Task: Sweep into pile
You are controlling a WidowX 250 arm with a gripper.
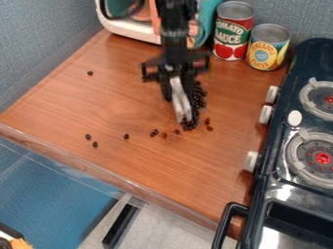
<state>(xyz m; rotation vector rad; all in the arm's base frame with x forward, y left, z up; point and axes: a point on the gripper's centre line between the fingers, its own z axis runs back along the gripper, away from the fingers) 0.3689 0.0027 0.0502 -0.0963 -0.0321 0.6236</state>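
Black beans (199, 98) lie heaped just beside the tool (185, 116), its grip impossible to tell.

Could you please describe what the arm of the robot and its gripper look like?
The arm is black, narrow and built of angular segments. The gripper is also black, with a wide crossbar; its finer details are blurred.
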